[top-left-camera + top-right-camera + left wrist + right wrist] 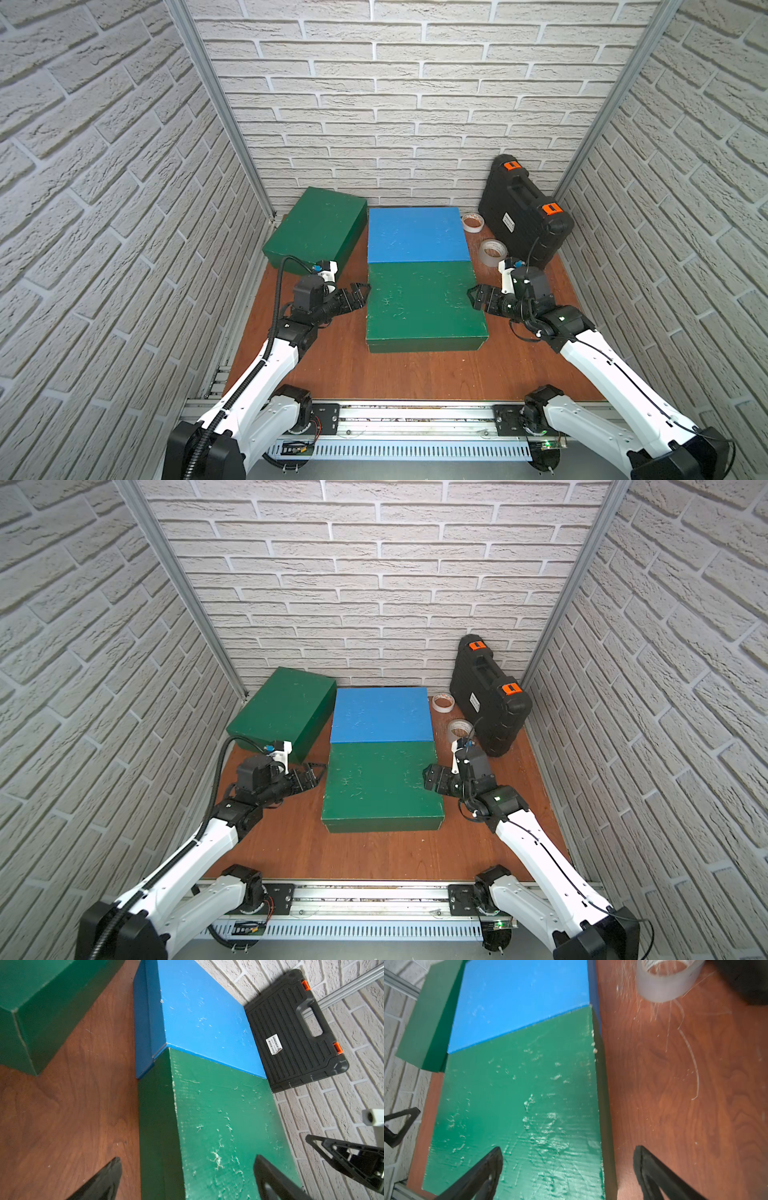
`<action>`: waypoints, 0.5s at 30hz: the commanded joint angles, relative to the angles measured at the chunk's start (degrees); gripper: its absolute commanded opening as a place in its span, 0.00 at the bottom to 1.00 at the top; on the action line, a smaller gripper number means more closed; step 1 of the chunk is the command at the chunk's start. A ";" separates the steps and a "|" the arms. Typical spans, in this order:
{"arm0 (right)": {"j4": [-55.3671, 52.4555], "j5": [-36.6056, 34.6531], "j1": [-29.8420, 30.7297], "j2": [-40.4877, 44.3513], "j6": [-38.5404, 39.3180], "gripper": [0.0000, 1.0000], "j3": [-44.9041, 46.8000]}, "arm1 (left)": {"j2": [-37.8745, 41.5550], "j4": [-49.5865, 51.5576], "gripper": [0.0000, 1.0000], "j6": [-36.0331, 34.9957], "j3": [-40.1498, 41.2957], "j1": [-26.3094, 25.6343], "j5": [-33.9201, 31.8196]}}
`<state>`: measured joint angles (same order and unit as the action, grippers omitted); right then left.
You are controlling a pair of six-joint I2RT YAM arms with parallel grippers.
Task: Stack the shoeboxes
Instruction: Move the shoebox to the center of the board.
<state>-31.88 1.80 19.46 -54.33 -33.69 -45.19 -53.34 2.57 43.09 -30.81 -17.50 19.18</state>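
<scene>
Both pairs of jaws stand wide apart and hold nothing. The left gripper and the right gripper face each other across the near green shoebox, which sits flat on the table directly between them. Each wrist view shows one finger over the scuffed lid and its partner out past the end wall. So each open gap straddles the box's upper edge at that end. Whether any fingertip touches the cardboard is hard to tell, since in both top views the tips sit right at the ends.

The box's long axis runs from one set of jaws straight to the other, so the grippers meet its two short ends, and neither arm is noticeably nearer. The coming move turns on this: pressing inward from both ends, or pinching the lid edges, would likely take both arms working together.

Past the jaws, away from the arms, the blue shoebox butts against the green one's far long side, with the two lids about level. Beyond the left jaws and to their outer side lies the other green shoebox, turned at an angle close beside the blue one. Beyond the right jaws sit a clear tape roll, a whitish tape roll and a black case against the back wall. No box is stacked yet.
</scene>
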 commanded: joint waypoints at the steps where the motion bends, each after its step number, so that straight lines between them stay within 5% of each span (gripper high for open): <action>1: 3.53 -1.50 1.45 -0.25 -1.96 0.99 1.63 | -1.31 -3.08 0.98 -0.25 1.38 -1.60 -0.91; 15: 6.80 -1.87 2.44 -3.77 -5.22 0.99 6.12 | -10.34 -12.02 0.98 1.73 3.29 -5.26 0.28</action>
<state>-28.14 0.10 21.28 -58.15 -37.69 -40.01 -62.43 -3.88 44.12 -28.42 -22.09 18.55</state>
